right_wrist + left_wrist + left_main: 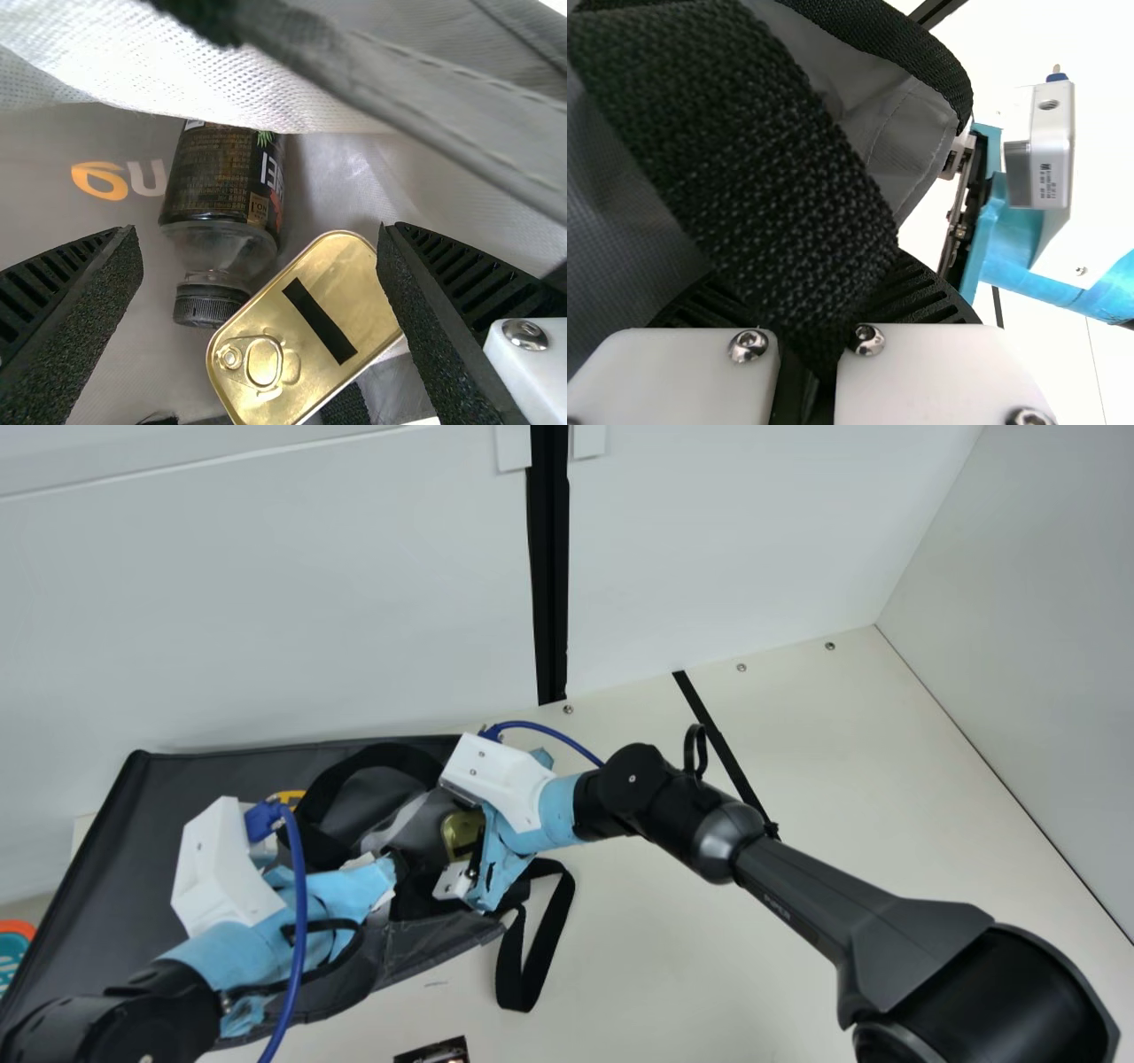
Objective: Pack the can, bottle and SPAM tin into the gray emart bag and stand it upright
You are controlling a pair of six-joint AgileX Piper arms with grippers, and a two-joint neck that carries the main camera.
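My left gripper (390,872) is over the near side of the gray bag (111,841), which lies on its side. In the left wrist view, the left gripper (806,354) is shut on the bag's black strap (744,168). My right gripper (469,881) stands at the bag's mouth, beside the gold SPAM tin (461,833). From the right wrist, the right gripper (261,292) is open, with the SPAM tin (323,310) lying between and beyond its fingers. The dark bottle (221,204) rests inside the bag, cap toward the tin, partly under a pale fabric flap.
A loose strap loop (518,974) trails from the bag onto the cream table (673,948). A dark printed item (438,1051) is at the bottom edge, and a teal and orange item (12,948) at the left edge. White walls stand behind and at the right.
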